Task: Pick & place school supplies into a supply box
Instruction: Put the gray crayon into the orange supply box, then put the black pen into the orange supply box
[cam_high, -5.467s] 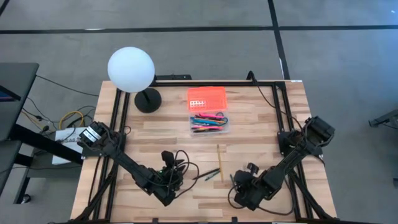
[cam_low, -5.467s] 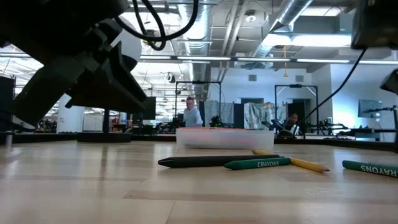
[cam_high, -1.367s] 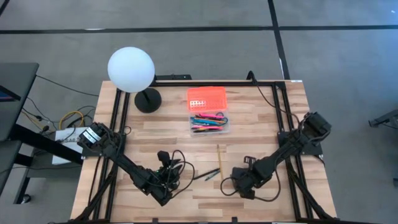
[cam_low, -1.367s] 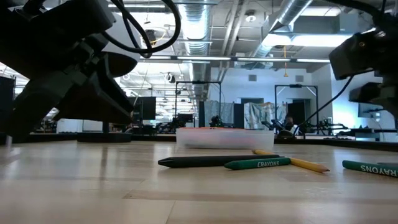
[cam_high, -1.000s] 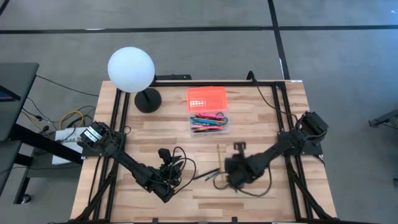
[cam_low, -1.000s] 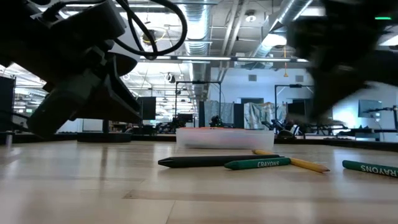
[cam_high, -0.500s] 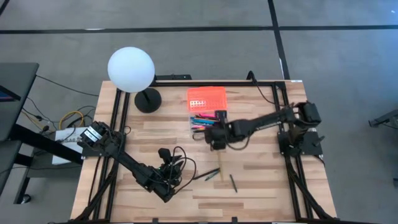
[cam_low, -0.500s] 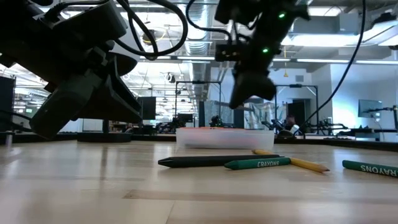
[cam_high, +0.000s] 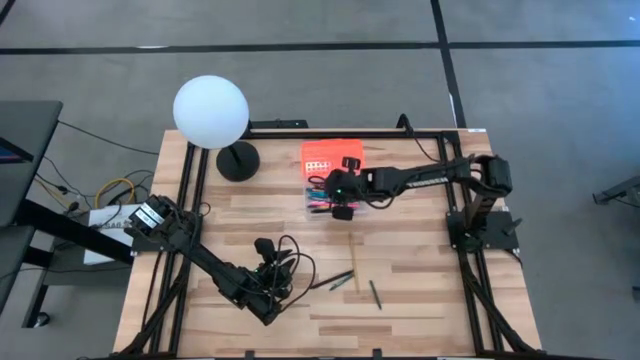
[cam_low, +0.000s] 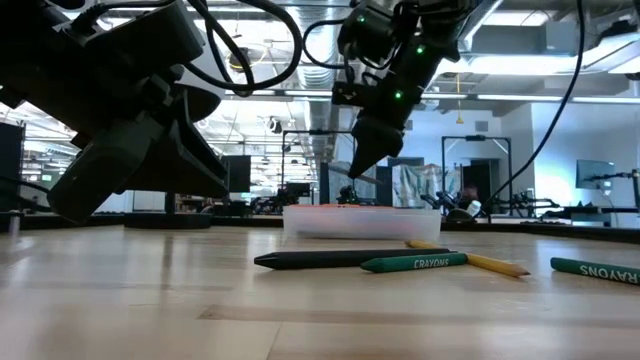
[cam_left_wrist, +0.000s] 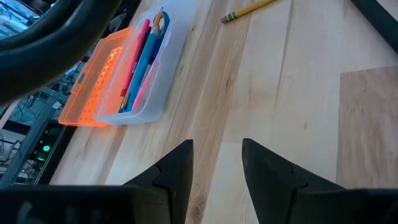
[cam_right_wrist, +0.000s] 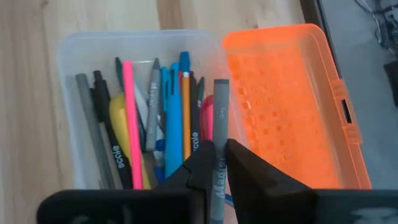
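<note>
The supply box's clear base sits open at the table's far middle, holding several pens and markers; its orange lid lies flipped back beside it. My right gripper hovers over the base, shut on a grey marker. Loose on the wood lie a yellow pencil, a black pen and a green crayon, and a dark crayon. My left gripper waits open near the front edge, with nothing between its fingers. My right gripper pinches the grey marker's barrel between its two fingers. The marker runs along the fingers and sticks out past their tips. The fingers come from above, slanting down over the box. The marker is lifted clear, its free end above the box's base.
A white globe lamp on a black base stands at the far left. Black frame rails run along the table's left and right sides. Bare wood lies between the box and the loose supplies.
My right gripper has swung from the table's near right, beside the loose supplies, up and toward the far edge, ending over the box's open base. The grey marker has travelled with it, lifted clear of the table.
</note>
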